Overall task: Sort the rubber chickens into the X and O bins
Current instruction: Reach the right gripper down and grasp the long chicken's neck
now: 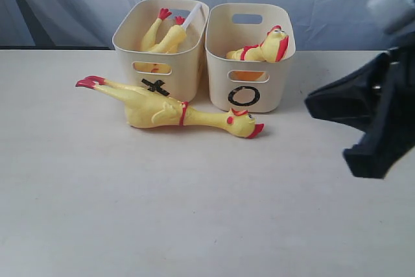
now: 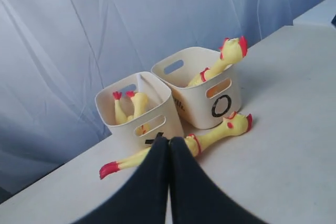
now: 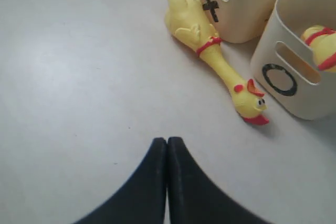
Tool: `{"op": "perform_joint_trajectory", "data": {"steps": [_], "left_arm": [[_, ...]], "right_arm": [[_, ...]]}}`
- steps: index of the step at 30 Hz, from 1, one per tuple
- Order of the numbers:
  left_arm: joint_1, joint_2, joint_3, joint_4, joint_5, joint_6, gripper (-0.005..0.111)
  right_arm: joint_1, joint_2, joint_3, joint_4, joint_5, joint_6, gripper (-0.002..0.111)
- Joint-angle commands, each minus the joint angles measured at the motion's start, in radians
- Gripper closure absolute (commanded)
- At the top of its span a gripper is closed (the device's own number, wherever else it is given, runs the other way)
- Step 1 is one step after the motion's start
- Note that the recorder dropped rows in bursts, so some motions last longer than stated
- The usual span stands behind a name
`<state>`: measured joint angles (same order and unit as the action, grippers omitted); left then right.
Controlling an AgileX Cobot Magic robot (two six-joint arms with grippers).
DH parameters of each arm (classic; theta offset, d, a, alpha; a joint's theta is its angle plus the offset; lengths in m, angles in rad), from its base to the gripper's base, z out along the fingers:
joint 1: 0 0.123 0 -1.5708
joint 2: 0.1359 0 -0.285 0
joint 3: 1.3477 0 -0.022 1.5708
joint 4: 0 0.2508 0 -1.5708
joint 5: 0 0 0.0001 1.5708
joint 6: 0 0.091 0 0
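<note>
On table (image 1: 194, 218): 1 loose chicken (image 1: 162, 112) | X bin (image 1: 187, 72): 1 | O bin (image 1: 275, 85): 1 | left gripper (image 2: 169, 142), right gripper (image 3: 167, 142): closed

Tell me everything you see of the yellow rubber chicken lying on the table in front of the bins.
The long yellow rubber chicken looks glossy, with red feet, a red band at the neck, red comb and red beak. It lies unheld on the pale table, stretched across the front of the cream plastic X bin, feet toward that bin's outer side, head in front of the cream plastic O bin. Whether it touches the X bin is unclear.
</note>
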<state>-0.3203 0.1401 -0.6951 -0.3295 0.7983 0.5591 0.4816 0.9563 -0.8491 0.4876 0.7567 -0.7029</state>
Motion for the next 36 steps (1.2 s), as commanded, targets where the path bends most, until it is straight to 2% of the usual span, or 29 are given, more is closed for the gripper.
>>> {"op": "perform_joint_trajectory", "data": {"steps": [1,8,13,17,18,20,24,29,36], "left_arm": [[0.0,-0.084,0.007,0.147,0.027,-0.106,0.107],[0.0,-0.135,0.024,0.345,0.056,-0.226,0.107],[-0.002,-0.14,0.08,0.375,0.074,-0.253,0.107],[-0.002,-0.14,0.117,0.406,0.073,-0.278,0.107],[-0.002,-0.14,0.118,0.416,0.071,-0.294,0.107],[-0.002,-0.14,0.118,0.416,0.071,-0.294,0.107],[-0.002,-0.14,0.118,0.416,0.071,-0.294,0.107],[-0.002,-0.14,0.118,0.416,0.074,-0.294,0.107],[-0.002,-0.14,0.118,0.416,0.076,-0.296,0.107]], "right_arm": [[-0.003,0.157,-0.062,0.089,-0.031,-0.148,0.109],[-0.003,0.36,-0.195,0.172,-0.033,-0.257,0.109],[0.083,0.471,-0.288,0.123,-0.031,-0.303,0.109],[0.25,0.555,-0.344,-0.108,-0.153,-0.218,0.109],[0.29,0.579,-0.344,-0.246,-0.226,-0.136,0.109],[0.317,0.627,-0.344,-0.45,-0.281,-0.021,0.109],[0.316,0.742,-0.344,-0.691,-0.339,0.108,0.109],[0.316,0.869,-0.345,-0.76,-0.521,0.115,0.109],[0.316,0.945,-0.345,-0.801,-0.54,0.115,0.109]]}}
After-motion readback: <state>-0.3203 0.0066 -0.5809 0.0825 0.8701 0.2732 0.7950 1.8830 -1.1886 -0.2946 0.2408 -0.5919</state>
